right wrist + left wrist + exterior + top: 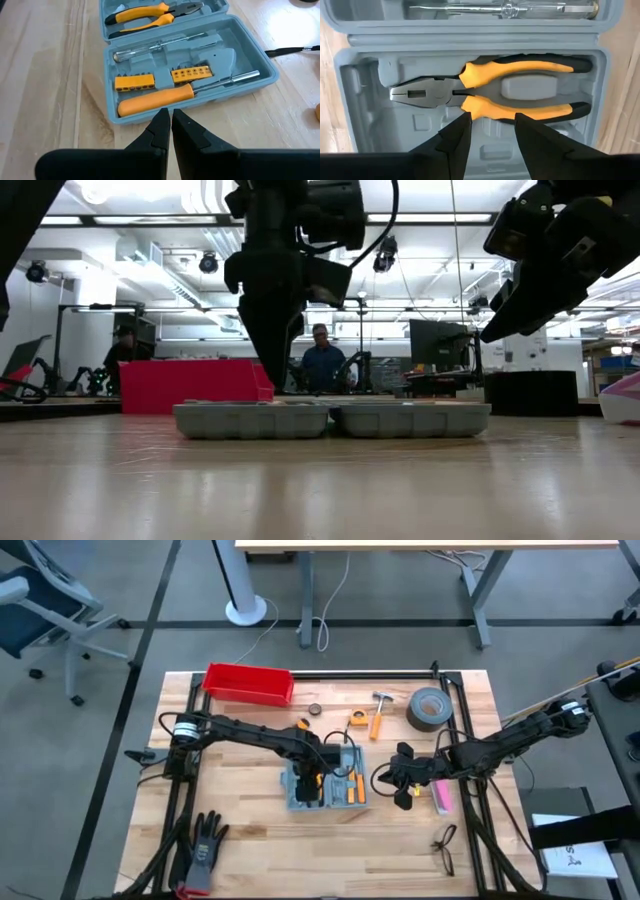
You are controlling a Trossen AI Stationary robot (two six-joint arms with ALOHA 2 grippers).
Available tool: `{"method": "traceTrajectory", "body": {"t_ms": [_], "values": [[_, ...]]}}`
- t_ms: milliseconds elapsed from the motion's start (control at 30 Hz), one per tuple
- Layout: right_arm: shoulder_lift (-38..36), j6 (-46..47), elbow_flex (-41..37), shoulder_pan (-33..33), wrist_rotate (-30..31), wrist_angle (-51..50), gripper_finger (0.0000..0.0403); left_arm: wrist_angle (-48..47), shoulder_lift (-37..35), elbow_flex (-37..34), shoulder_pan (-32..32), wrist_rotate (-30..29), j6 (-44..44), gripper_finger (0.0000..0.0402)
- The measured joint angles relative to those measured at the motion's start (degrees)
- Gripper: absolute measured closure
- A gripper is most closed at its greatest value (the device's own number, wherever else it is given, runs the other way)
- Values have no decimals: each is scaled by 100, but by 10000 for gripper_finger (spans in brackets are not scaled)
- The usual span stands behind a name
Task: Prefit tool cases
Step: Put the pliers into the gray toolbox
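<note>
Left gripper (492,131) fingers are seen closest in the left wrist view, parted, nothing gripped between them, hanging directly over the open tool case (325,783). Pliers (492,92) are seated in their moulded slot just past the fingertips, orange handles toward one side, jaws toward the other, long axis lying crosswise to the fingers' line of reach. One fingertip is lined up with the pivot end of the lower handle, the other with the mid-handle; contact cannot be told.

Case placement: lying flat and fully opened near the middle of the table (250,830), slightly toward the front edge, both halves side by side. In the low view the left gripper (272,340) is shown pointing straight down over the left-hand half, tip just above the rims.

Right gripper (171,125) is held clenched, empty, just beside the case's right-hand edge. The orange-handled screwdriver (185,93) and the bit strips (190,73) are already seated in the half nearer to it.

Judgement: the left arm is the nearer one for the pliers; any further press or regrip would be made straight down, across the handles.
</note>
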Motion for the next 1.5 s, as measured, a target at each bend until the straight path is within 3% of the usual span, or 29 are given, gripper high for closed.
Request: {"method": "traceTrajectory", "body": {"t_ms": [333,633,1167,1500], "values": [[0,34,0,1,0,0,401,63,0,-18,4,47,-288,262],[4,78,0,1,2,31,401,604,260,-585,17,74,-379,276],[4,98,0,1,-10,38,401,-287,95,1258,15,-133,-512,281],[4,122,0,4,-18,42,401,-415,90,1130,64,-135,-536,272]]}}
